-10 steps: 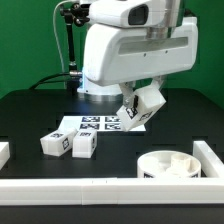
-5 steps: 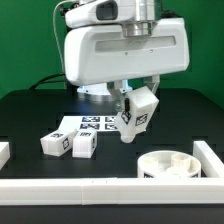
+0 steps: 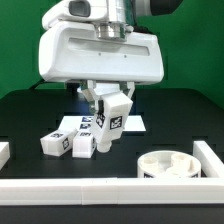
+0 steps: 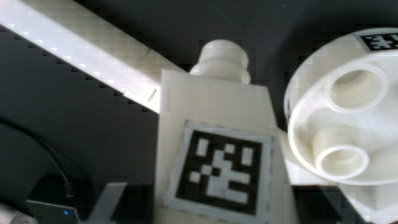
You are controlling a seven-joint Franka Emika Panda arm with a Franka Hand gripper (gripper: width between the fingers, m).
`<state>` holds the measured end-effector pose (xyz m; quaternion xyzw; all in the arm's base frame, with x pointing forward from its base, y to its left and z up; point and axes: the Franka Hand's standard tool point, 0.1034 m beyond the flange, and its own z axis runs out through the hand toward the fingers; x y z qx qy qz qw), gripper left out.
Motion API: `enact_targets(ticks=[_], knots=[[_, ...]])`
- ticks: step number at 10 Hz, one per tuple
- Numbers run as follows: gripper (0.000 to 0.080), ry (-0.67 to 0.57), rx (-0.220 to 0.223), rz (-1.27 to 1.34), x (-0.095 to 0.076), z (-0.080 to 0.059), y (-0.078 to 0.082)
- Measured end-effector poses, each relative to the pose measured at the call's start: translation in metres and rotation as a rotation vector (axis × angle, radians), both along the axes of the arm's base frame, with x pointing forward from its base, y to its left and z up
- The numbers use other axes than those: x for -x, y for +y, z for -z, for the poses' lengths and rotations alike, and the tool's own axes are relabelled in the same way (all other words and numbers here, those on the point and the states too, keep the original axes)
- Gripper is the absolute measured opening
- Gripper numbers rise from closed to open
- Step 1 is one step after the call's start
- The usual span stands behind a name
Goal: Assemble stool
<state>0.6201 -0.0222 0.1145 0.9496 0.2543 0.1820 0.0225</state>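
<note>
My gripper is shut on a white stool leg with a black-and-white tag, held tilted above the table at mid-scene. In the wrist view the leg fills the middle, its peg end pointing away, and a finger shows on each side of it. The round rimmed seat lies at the front on the exterior view's right; it also shows in the wrist view with its round sockets. Two more legs lie side by side on the exterior view's left.
The marker board lies flat behind the legs. Long white border rails run along the front and the right side; one rail also crosses the wrist view. The arm's large white body hangs over the table's middle.
The arm has swung toward the exterior view's left, carrying the held leg from right of the marker board to over its front edge, and slightly lower.
</note>
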Motion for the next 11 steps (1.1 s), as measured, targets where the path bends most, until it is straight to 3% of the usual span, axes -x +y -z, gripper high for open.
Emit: enact_targets(ticks=[1,4,5,8,9,11], knots=[[0.0327,0.026,-0.032,0.022,0.001,0.001,0.017],[0.0327,0.036,-0.075,0.044,0.003,0.001,0.06],[0.0327,-0.026,-0.052,0.018,-0.002,-0.002,0.059],[0.0327,-0.023,-0.051,0.021,-0.001,0.001,0.058],[0.0327,-0.02,-0.055,0.017,-0.001,0.003,0.063],[0.0327,-0.035,-0.074,-0.013,-0.012,0.003,0.089]])
